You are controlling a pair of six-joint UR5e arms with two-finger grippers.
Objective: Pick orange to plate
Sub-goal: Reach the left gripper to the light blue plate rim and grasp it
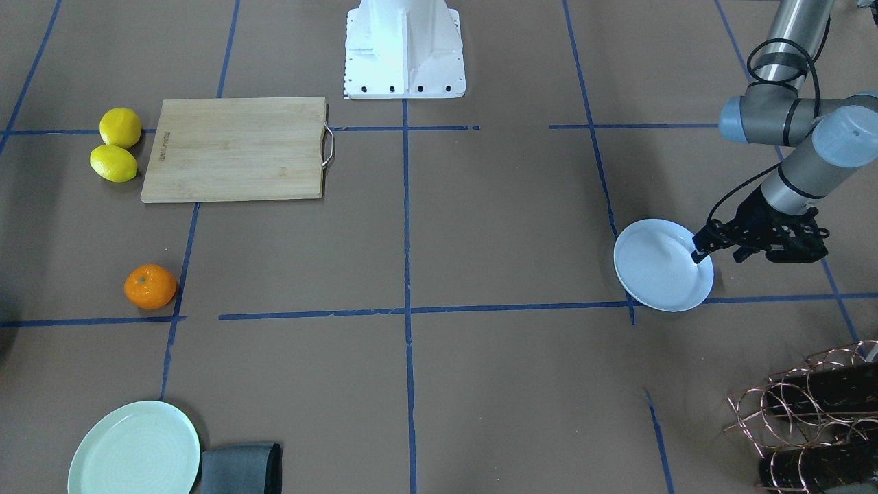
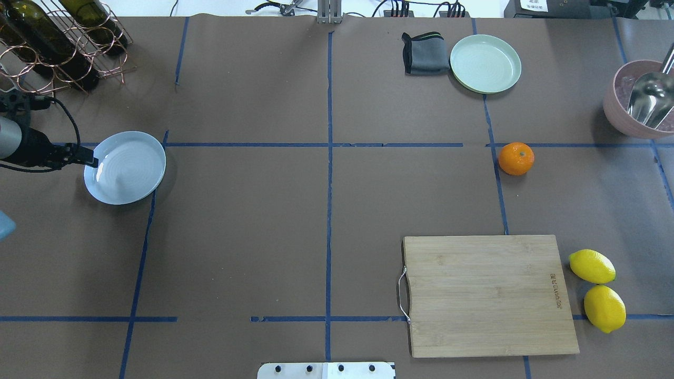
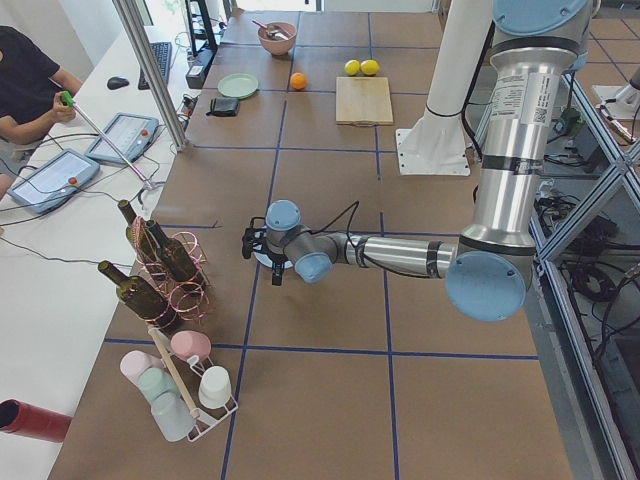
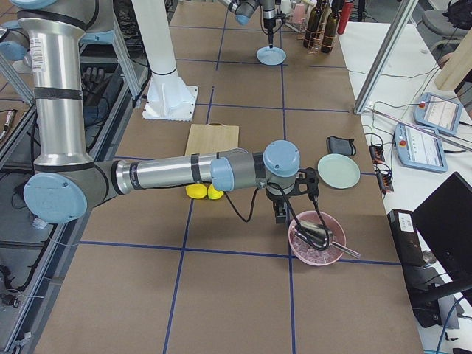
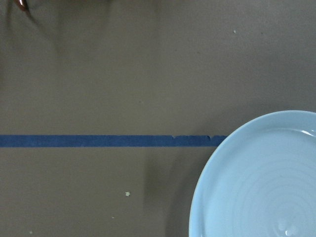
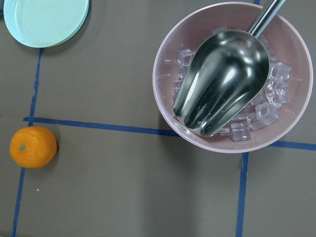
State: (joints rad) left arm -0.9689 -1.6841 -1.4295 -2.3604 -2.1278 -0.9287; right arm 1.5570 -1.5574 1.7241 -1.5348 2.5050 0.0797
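The orange (image 2: 516,158) lies alone on the brown table, on the robot's right, beside a blue tape line; the right wrist view has it at lower left as orange (image 6: 33,146). The bluish-white plate (image 2: 126,167) sits far off on the robot's left and holds nothing. My left gripper (image 1: 699,255) points down over that plate's (image 1: 662,264) outer rim, fingers spread wide, holding nothing. My right gripper (image 4: 283,215) hangs between the orange and the pink bowl; it shows only in the right side view, and it is open.
A pink bowl (image 6: 232,74) of ice with a metal scoop stands close to the right gripper. Behind the orange are a mint-green plate (image 2: 485,63) and a grey cloth (image 2: 424,52). A wooden board (image 2: 487,295) and two lemons (image 2: 592,266) lie nearer the robot. A bottle rack (image 2: 58,42) stands by the left arm.
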